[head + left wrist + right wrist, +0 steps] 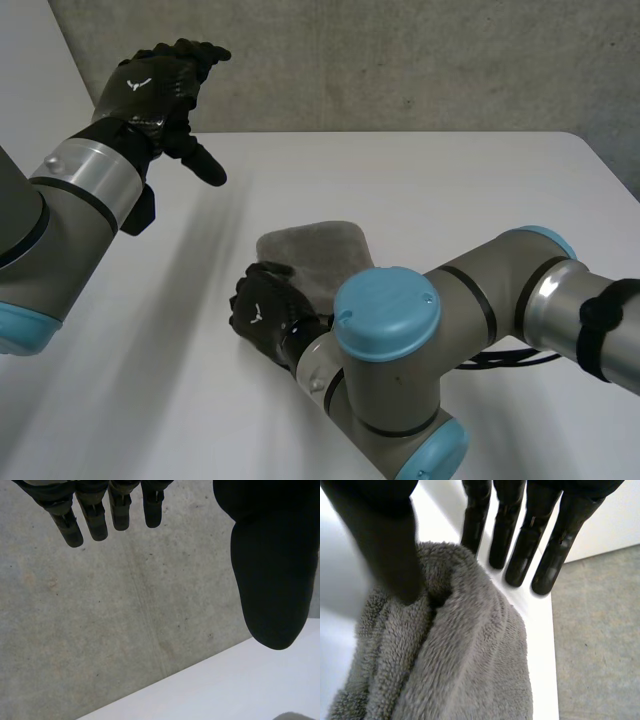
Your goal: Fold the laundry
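**Right arm** (400, 340), nearest, is seen bent over the near edge of the worktop (470, 190). **Right hand** (265, 305) is laid on the side of the towel (318, 255) that faces that near edge. The fingers are straight and spread, the thumb is pressed into a thick fold, and nothing is clasped. The grey towel, doubled and bunched, lies near the worktop's middle. **Left hand** (155, 88), farthest, is raised above the far left corner, relaxed and empty. Risk: if the fold were lifted with so loose a hold, the plush layers could slip and the fold be undone.
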You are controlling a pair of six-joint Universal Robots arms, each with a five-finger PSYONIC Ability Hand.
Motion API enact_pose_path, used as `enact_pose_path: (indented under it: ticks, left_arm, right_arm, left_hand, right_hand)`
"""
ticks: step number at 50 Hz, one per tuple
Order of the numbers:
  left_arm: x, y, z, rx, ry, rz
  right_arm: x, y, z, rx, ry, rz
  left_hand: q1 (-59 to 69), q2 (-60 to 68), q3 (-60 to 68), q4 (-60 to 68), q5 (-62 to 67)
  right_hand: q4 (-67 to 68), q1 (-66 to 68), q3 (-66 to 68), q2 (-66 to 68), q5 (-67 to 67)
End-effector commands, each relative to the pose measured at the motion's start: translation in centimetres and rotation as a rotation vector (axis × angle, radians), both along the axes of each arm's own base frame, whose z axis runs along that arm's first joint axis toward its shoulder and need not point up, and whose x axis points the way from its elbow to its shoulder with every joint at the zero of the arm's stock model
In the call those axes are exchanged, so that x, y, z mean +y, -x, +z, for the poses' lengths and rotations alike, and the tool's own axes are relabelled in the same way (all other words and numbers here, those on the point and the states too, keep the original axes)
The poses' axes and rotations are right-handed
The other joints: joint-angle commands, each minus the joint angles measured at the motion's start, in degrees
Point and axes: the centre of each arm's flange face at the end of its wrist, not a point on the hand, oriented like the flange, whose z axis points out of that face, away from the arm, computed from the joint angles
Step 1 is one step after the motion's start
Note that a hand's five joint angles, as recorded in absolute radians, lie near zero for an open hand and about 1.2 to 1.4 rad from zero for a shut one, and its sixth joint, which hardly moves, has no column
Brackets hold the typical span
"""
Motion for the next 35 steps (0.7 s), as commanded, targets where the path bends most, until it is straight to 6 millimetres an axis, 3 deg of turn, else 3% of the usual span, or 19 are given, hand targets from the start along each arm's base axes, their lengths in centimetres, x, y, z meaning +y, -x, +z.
enact_pose_path:
  ticks: [1,2,5,7,11,12,13,15,16,17,18,20,26,30,33,34,35]
  left_arm:
    - [-0.4,0.4,-1.2,-0.015,-0.029,-0.005]
    - [-0.4,0.4,-1.2,-0.015,-0.029,-0.005]
    - [-0.6,0.8,-2.4,-0.027,-0.056,-0.01]
    - [-1.0,1.1,-4.0,-0.044,-0.097,-0.011]
    - [-1.3,1.6,-6.1,-0.067,-0.149,-0.013]
    - [-1.2,2.0,-7.4,-0.082,-0.177,-0.014]
    - [-1.2,2.0,-7.4,-0.082,-0.177,-0.014]
    - [-0.6,3.2,-10.2,-0.118,-0.241,-0.029]
    - [-0.6,3.2,-10.2,-0.119,-0.242,-0.029]
    - [-0.1,3.8,-11.6,-0.14,-0.271,-0.039]
    - [-0.1,3.8,-11.6,-0.141,-0.272,-0.039]
    - [0.3,4.6,-14.0,-0.17,-0.309,-0.048]
    - [0.2,4.9,-16.5,-0.197,-0.328,-0.038]
    - [0.1,4.9,-16.4,-0.195,-0.325,-0.035]
    - [0.1,4.9,-15.6,-0.186,-0.31,-0.035]
    - [0.1,4.9,-14.9,-0.175,-0.298,-0.035]
    - [0.1,4.9,-14.8,-0.175,-0.298,-0.035]
  right_arm:
    - [-2.4,1.8,5.5,-0.264,-0.14,-0.152]
    - [-3.8,2.8,6.9,-0.353,-0.197,-0.208]
    - [-5.1,3.9,7.8,-0.423,-0.251,-0.26]
    - [-8.5,6.8,8.9,-0.584,-0.395,-0.386]
    - [-10.4,8.2,8.5,-0.66,-0.493,-0.461]
    - [-11.1,8.7,7.8,-0.676,-0.538,-0.49]
    - [-11.7,9.0,6.7,-0.675,-0.587,-0.517]
    - [-12.1,9.1,5.5,-0.662,-0.632,-0.524]
    - [-12.1,9.1,5.5,-0.662,-0.632,-0.524]
    - [-12.2,8.9,4.6,-0.643,-0.671,-0.517]
    - [-12.2,8.6,3.4,-0.615,-0.714,-0.509]
    - [-12.3,8.4,2.5,-0.592,-0.745,-0.503]
    - [-12.5,8.1,-1.4,-0.495,-0.835,-0.549]
    - [-12.5,8.0,-1.4,-0.483,-0.842,-0.553]
    - [-12.7,8.1,0.3,-0.508,-0.817,-0.547]
    - [-12.9,8.4,2.0,-0.539,-0.787,-0.535]
    - [-12.9,8.4,2.0,-0.539,-0.787,-0.535]
  left_hand:
    - [0.0,0.6,0.5,0.5,-1.8]
    - [0.0,0.6,0.5,0.5,-1.8]
    - [0.0,0.6,0.5,0.5,-1.8]
    - [0.0,0.6,0.5,0.5,-1.8]
    - [0.0,0.6,0.5,0.5,-1.8]
    - [0.0,0.6,0.5,0.5,-1.8]
    - [0.0,0.6,0.5,0.5,-1.8]
    - [0.0,0.6,0.5,0.5,-1.8]
    - [0.0,0.6,0.5,0.5,-1.8]
    - [0.0,0.6,0.5,0.5,-1.8]
    - [0.0,0.6,0.5,0.5,-1.8]
    - [0.0,0.6,0.5,0.5,-1.8]
    - [0.0,0.6,0.5,0.5,-1.8]
    - [0.0,0.6,0.5,0.5,-1.8]
    - [0.0,0.6,0.5,0.5,-1.8]
    - [0.0,0.6,0.5,0.5,-1.8]
    - [0.0,0.6,0.5,0.5,-1.8]
  right_hand:
    - [-28.1,-27.0,-27.5,-27.0,-27.2]
    - [-28.1,-27.0,-27.5,-27.0,-27.2]
    - [-28.1,-27.0,-27.5,-27.0,-27.2]
    - [-28.1,-27.0,-27.5,-27.0,-27.2]
    - [-28.1,-27.0,-27.5,-27.0,-27.2]
    - [-28.1,-27.0,-27.5,-27.0,-27.2]
    - [-28.1,-27.0,-27.5,-27.0,-27.2]
    - [-28.1,-27.0,-27.5,-27.0,-27.2]
    - [-28.1,-27.0,-27.5,-27.0,-27.2]
    - [-28.1,-27.0,-27.5,-27.0,-27.2]
    - [-28.1,-27.0,-27.5,-27.0,-27.2]
    - [-28.1,-27.0,-27.5,-27.0,-27.2]
    - [-28.1,-27.0,-27.5,-27.0,-27.2]
    - [-28.1,-27.0,-27.5,-27.0,-27.2]
    - [-28.1,-27.0,-27.5,-27.0,-27.2]
    - [-28.1,-27.0,-27.5,-27.0,-27.2]
    - [-28.1,-27.0,-27.5,-27.0,-27.2]
